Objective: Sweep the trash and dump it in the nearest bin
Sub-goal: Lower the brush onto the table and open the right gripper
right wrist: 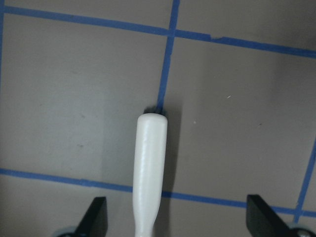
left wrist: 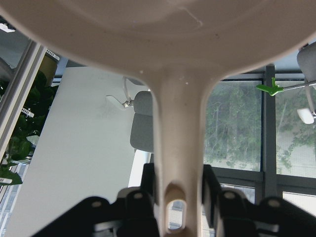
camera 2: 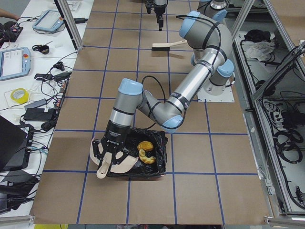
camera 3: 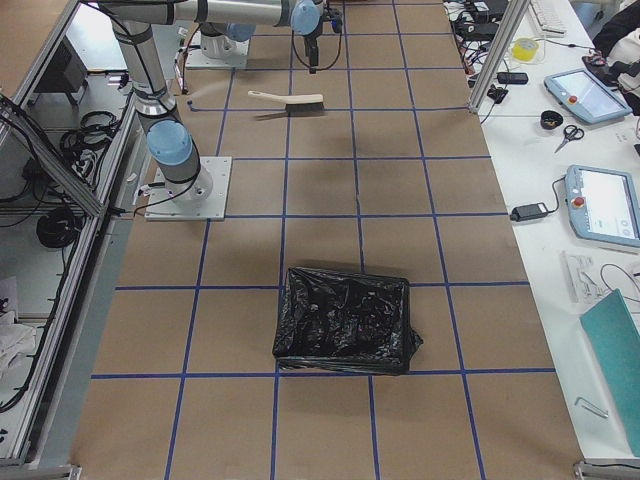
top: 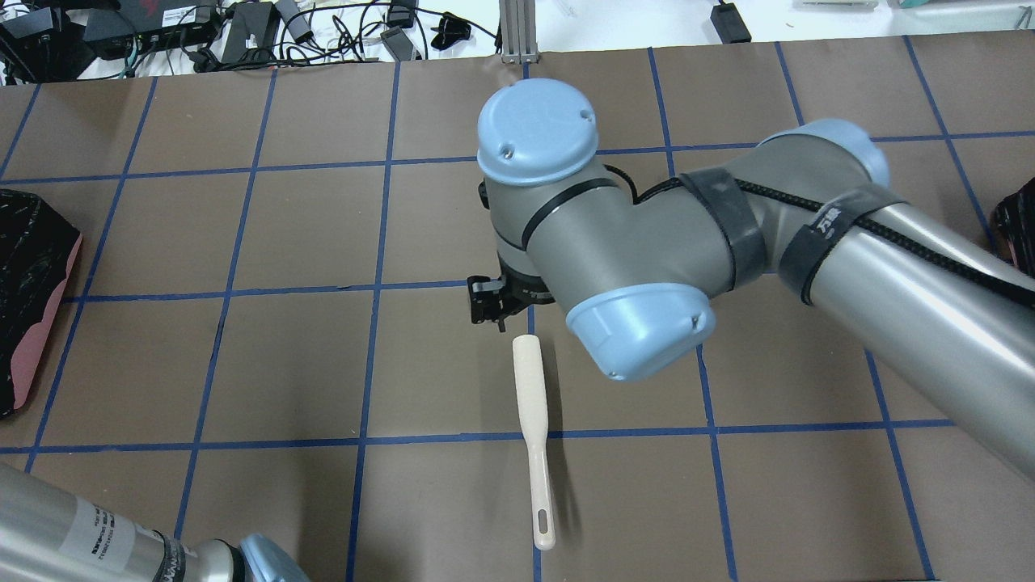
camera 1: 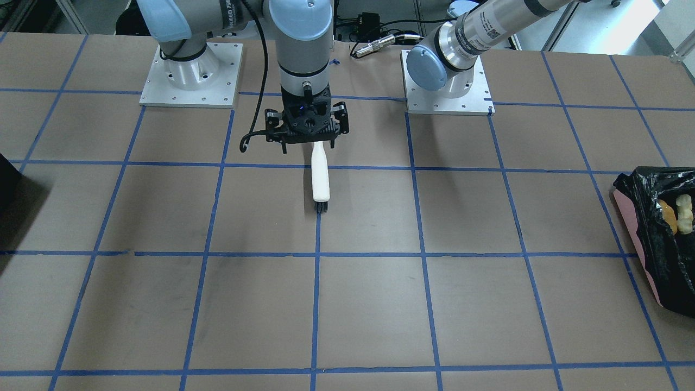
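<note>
Right gripper (camera 1: 308,143): jaws spread wide, holding nothing. It hangs above the brush with clear space on both sides of the handle. Left gripper (camera 2: 108,158): clenched on the handle of the cream plastic dustpan (camera 2: 123,165), at the bin.

Progress (judged): nearly finished.
- Brown table gridded with blue tape (camera 1: 488,304): no loose trash on it in any view, so the sweep looks done.
- Pink-sided bin lined with crinkled glossy black plastic bag (camera 1: 646,244), at the table's end on the robot's left: it holds the trash, so the dump looks done.
- Dustpan: held at the bin's outer rim, not yet set down.
- White long-handled brush with black bristles (top: 531,404): lying free on the table near its centre.
- Trash (camera 1: 670,216): an orange-brown lump and pale pieces lie together inside the bag. I cannot separate the sponge cube from the crescent.
- Left to do: confirm the pan is empty, then park it.

Orientation:
- Bin: mouth faces up and its sides sit slightly skew to the tape grid. Its long axis cannot be told.
- Brush: long axis runs toward and away from the robot, bristle end away.
- Pale crescent: seems to lie along the same line, low confidence.
</note>
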Motion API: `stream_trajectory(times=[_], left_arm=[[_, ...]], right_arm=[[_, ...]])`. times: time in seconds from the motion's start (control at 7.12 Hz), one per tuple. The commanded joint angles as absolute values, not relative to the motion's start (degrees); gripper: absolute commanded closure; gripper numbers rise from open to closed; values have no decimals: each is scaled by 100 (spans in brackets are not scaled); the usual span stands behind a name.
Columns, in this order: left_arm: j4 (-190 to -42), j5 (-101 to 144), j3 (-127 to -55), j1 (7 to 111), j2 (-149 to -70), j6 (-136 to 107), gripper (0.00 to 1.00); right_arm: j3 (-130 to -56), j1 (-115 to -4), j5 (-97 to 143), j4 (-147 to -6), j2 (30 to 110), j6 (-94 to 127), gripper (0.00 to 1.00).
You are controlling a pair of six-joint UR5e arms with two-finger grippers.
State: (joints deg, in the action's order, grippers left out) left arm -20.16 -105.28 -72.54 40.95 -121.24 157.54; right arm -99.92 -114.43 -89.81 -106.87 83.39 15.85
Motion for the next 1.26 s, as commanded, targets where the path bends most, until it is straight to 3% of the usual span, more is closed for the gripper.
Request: stream_trajectory(times=[0.0,0.28,0.42,1.12], left_arm=[[-2657,-10731,-7260,4603,-11701,15201,100],[-4523,-10723,-7277,4894,-11226,13160,100],[-5162,-10731,-7295,5104,-11076,12278,100],[-6513,-10268,-8049,6799,-10661,8373,100]], right_arm=[[-9460,-10534,-8930,-10051,8341,838,0],[-8574,-9602,-8939,-8610,8349,352,0],[-8274,-9554,-8930,-8535,8341,299,0],[-8367,-9563,-8499,-8596,8596,0,0]])
